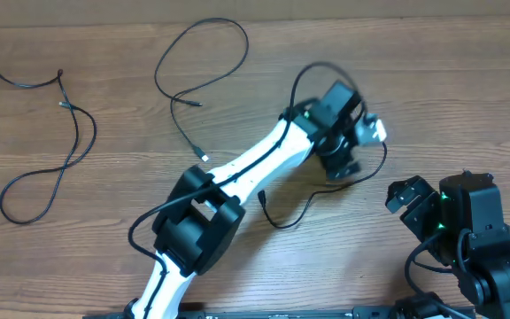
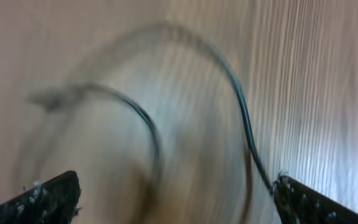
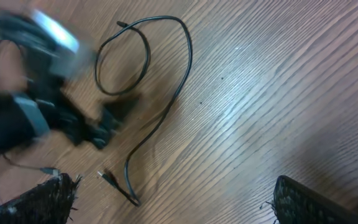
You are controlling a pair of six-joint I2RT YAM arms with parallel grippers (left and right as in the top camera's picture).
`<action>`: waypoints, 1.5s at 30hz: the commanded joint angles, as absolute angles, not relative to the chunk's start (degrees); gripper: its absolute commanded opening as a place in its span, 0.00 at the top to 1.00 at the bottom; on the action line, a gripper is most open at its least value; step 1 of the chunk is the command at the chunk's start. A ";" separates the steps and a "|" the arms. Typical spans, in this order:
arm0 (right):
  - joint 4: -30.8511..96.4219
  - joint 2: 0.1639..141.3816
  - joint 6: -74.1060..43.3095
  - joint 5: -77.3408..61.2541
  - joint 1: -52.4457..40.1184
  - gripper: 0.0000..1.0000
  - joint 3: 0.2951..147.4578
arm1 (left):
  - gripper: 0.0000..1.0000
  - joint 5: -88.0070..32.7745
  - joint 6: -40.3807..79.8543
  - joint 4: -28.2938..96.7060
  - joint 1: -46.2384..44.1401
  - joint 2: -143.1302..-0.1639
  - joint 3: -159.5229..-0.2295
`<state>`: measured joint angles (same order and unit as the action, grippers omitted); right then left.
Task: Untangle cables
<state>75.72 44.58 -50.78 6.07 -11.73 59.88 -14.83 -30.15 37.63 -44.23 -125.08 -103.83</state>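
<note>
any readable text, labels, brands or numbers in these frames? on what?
None can be read.
No print shows on the cables, the table, the left gripper or the right gripper.
The left wrist view is too blurred to show any.

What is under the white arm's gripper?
A thin black cable on the wooden table passes beneath the left gripper. The arm hides its middle part.

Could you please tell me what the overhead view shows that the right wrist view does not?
Only overhead: two more cables, the far-left cable and the top-centre cable, lying apart. Only right wrist: the curled loop of the near cable, seen plainly. Both: the near cable and the open left claw beside it.
</note>
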 commanded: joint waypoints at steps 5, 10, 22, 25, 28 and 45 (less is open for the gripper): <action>75.50 44.31 -50.96 9.45 -11.84 0.00 60.01 | 0.00 -22.31 -32.62 52.07 -43.20 -125.60 -111.44; 75.44 44.31 -50.96 10.09 -11.84 0.00 60.01 | 0.00 -20.88 -33.65 53.89 -43.94 -128.05 -110.34; 76.40 44.31 -50.59 11.11 -11.84 0.00 60.01 | 0.00 -10.70 -36.27 53.41 -48.42 -134.58 -109.06; 76.40 44.31 -50.59 11.18 -11.84 0.00 60.01 | 0.00 -1.80 -36.25 48.86 -48.86 -135.35 -107.33; 76.40 44.31 -50.59 11.16 -11.84 0.00 60.01 | 0.00 7.86 -36.16 43.55 -48.75 -135.96 -106.96; 76.42 44.31 -50.59 11.11 -11.84 0.00 60.01 | 0.00 -2.15 -20.86 36.34 -44.75 -140.62 -106.96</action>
